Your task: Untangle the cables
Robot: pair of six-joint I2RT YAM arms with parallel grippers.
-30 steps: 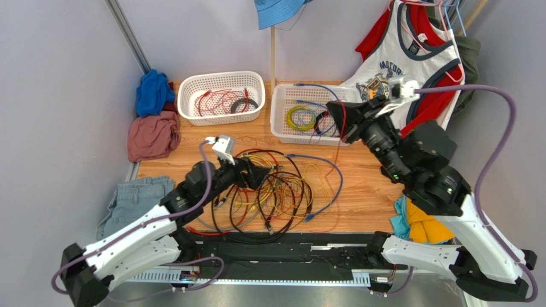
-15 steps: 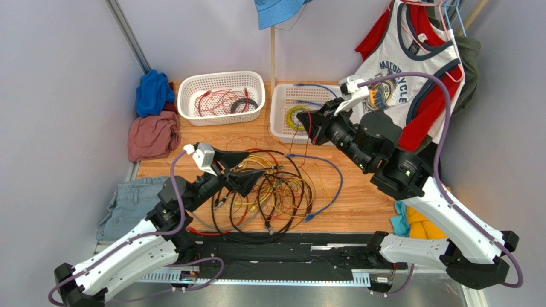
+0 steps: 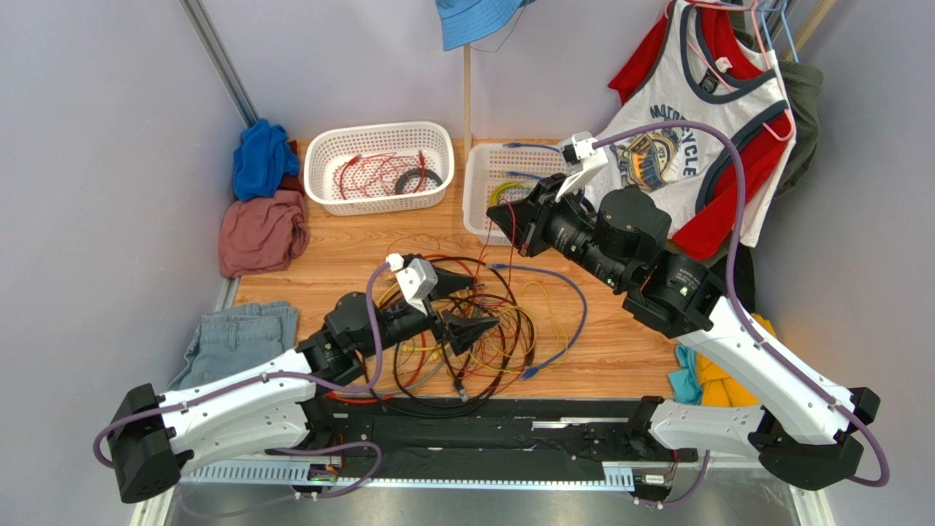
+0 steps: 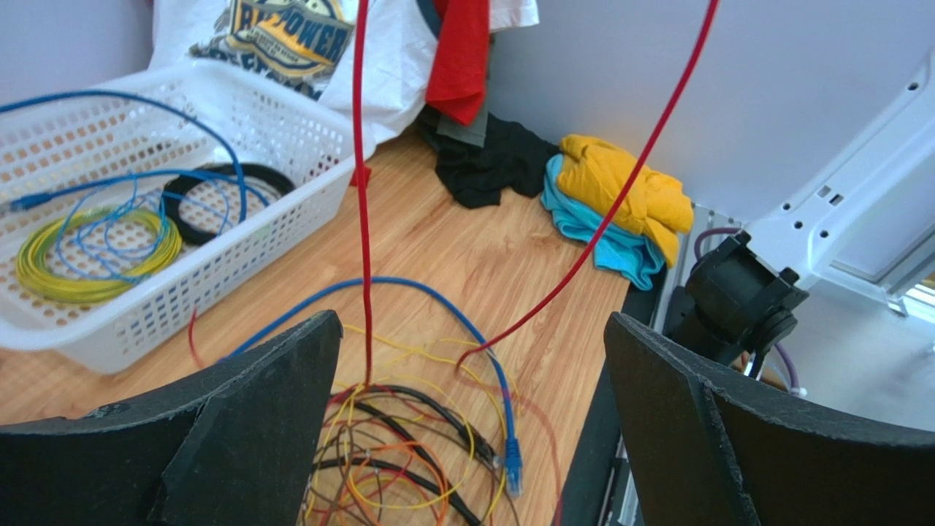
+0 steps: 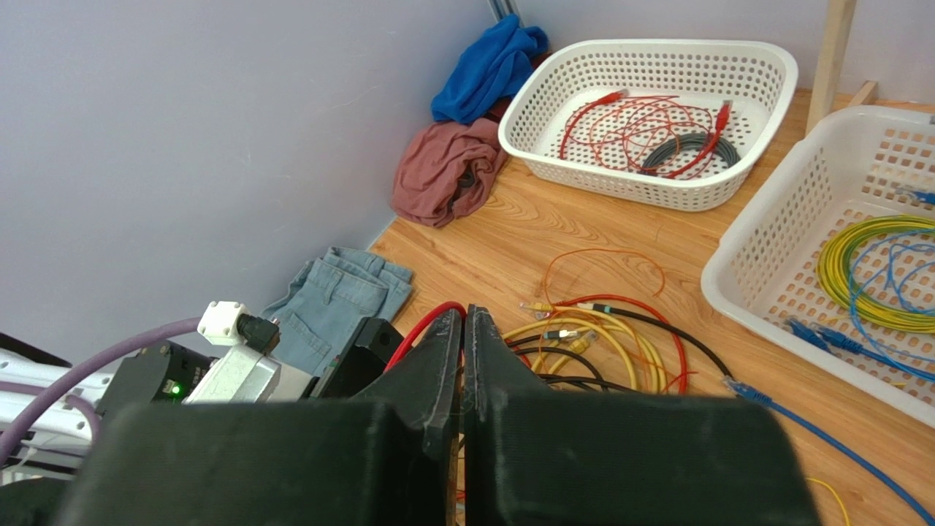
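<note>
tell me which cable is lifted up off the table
The thin red cable: pinched in the shut right tool, it rises taut above the wooden table, while the black, yellow, orange and blue cords lie on it.

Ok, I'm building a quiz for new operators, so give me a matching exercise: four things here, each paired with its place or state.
1 red cable
2 yellow-green coil
3 tangled cable pile
4 left gripper

a lying on the wooden table
b open
c pinched in the right gripper
d in the white basket

Pairs: 1-c, 2-d, 3-a, 4-b.
</note>
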